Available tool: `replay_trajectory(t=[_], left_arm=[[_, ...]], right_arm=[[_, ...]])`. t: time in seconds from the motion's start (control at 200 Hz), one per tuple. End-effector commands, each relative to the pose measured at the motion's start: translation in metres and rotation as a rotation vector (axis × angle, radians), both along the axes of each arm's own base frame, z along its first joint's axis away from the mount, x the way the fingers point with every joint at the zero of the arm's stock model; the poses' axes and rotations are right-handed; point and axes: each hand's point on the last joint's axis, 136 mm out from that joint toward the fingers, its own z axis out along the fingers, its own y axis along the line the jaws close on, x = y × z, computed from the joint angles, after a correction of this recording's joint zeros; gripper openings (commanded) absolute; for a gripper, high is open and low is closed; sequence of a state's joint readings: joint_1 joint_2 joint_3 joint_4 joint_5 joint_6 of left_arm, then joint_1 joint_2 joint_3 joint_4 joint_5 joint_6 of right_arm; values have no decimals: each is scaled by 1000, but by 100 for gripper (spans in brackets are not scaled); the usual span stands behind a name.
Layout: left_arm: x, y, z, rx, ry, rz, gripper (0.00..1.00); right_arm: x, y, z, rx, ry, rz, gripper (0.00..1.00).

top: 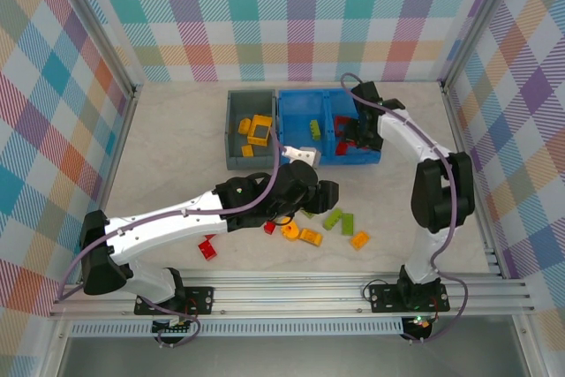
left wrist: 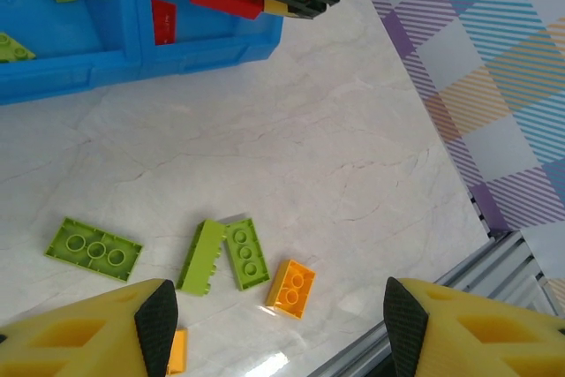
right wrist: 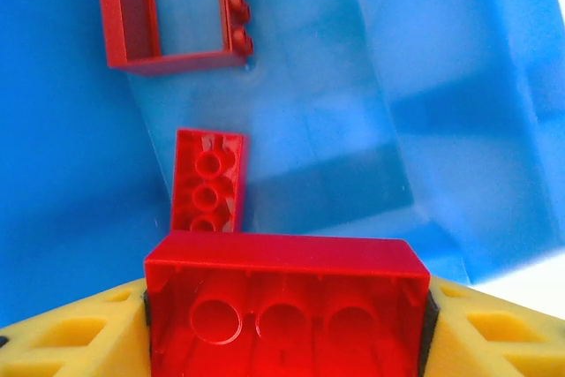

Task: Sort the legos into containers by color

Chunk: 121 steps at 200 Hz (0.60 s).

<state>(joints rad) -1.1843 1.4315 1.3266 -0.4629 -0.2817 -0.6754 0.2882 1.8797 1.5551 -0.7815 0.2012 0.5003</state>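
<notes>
Brick — glossy red, hollow-bottomed — over smooth blue bin.

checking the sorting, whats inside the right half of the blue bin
Red legos: a frame, a flat brick, and a big brick held in the right gripper above them. The gripper and big brick cover whatever lies beneath.

Bins: two, grey bin, blue bin. Loose: three green bricks, three orange bricks, two red bricks.

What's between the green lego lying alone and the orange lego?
One green lego on its side and one flat green lego, in the left wrist view.
</notes>
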Motion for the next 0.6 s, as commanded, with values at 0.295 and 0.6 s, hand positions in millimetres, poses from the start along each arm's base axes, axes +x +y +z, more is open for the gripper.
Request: replay_trajectory(t=[0.295,0.6], left_arm=[[-1,13,19,6,-58,17,66],[-1,50,-20,154,6,96,66]], right_arm=[[13,-3,-1,-11,35,-107,80],[-2,21,77,76,-129,-23,73]])
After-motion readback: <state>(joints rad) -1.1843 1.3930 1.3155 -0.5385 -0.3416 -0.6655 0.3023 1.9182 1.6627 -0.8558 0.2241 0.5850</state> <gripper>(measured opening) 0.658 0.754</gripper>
